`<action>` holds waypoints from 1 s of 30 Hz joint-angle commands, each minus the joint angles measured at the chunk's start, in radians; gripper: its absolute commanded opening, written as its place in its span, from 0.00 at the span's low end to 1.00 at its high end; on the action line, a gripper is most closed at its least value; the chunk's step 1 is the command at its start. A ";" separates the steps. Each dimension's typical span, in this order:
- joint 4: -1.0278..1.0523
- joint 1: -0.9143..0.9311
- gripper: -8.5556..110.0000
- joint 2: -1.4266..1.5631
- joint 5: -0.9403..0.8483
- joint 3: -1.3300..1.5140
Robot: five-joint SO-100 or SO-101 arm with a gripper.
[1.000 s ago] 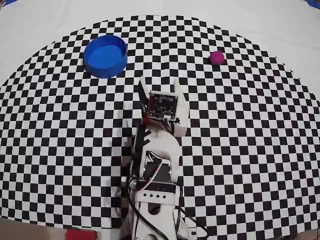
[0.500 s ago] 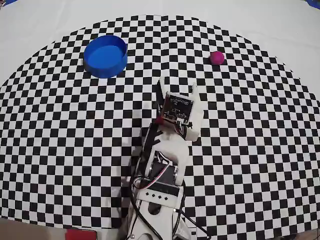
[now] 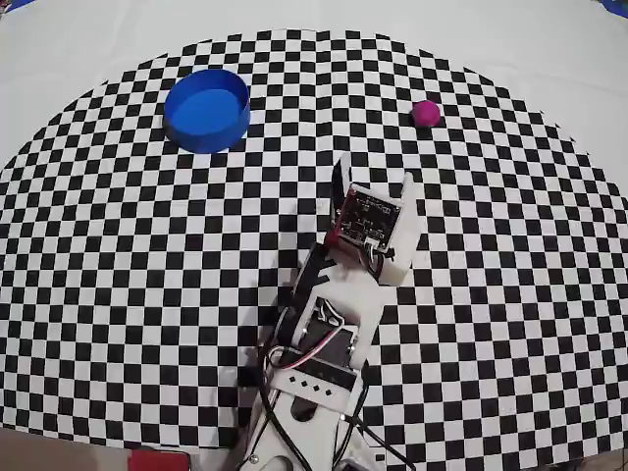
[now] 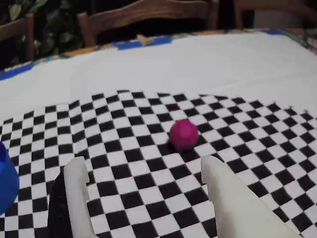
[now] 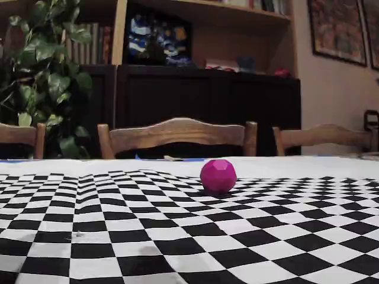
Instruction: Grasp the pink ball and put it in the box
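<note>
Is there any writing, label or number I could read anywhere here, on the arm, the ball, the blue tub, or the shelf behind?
No readable text anywhere.
Circuit board on the arm: markings too small to read.
Pink ball and blue box: plain.
Book spines and framed pictures in the fixed view: too blurred to read.

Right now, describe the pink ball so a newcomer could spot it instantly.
Start at the checkered mat in the overhead view and go to its upper right, far from the blue box at upper left. The pink ball sits alone there, the only small magenta sphere, ahead of the open tool.
</note>
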 commanded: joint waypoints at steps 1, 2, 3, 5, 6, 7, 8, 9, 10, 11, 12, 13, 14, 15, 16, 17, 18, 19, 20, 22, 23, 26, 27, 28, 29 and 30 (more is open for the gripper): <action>0.002 0.028 0.29 -0.009 -0.008 0.006; 0.002 0.034 0.29 -0.009 -0.008 0.006; 0.002 0.040 0.29 -0.011 -0.008 0.006; 0.002 0.052 0.29 -0.011 -0.008 0.006; 0.002 0.057 0.29 -0.011 -0.008 0.006; 0.002 0.060 0.29 -0.011 -0.008 0.006; 0.002 0.063 0.29 -0.011 -0.008 0.006; 0.003 0.064 0.29 -0.011 -0.008 0.006; 0.003 0.066 0.29 -0.011 -0.008 0.006; 0.003 0.066 0.29 -0.012 -0.008 0.006; 0.003 0.066 0.29 -0.012 -0.008 0.006; 0.003 0.066 0.29 -0.015 -0.008 0.006; 0.003 0.066 0.29 -0.017 -0.005 0.006; 0.003 0.066 0.29 -0.018 0.000 0.006; 0.003 0.066 0.29 -0.021 0.002 0.006; -0.005 0.066 0.29 -0.029 0.003 0.006; -0.009 0.067 0.29 -0.035 0.003 0.006; -0.017 0.067 0.29 -0.041 0.003 0.006; -0.026 0.067 0.29 -0.049 0.003 0.006; -0.060 0.069 0.29 -0.078 0.003 0.006; -0.078 0.069 0.29 -0.095 0.003 0.006; -0.112 0.074 0.29 -0.137 0.005 -0.002; -0.129 0.074 0.29 -0.152 0.005 -0.003; -0.147 0.075 0.29 -0.166 0.006 -0.003; -0.161 0.075 0.29 -0.181 0.006 -0.003; -0.173 0.075 0.29 -0.195 0.008 -0.005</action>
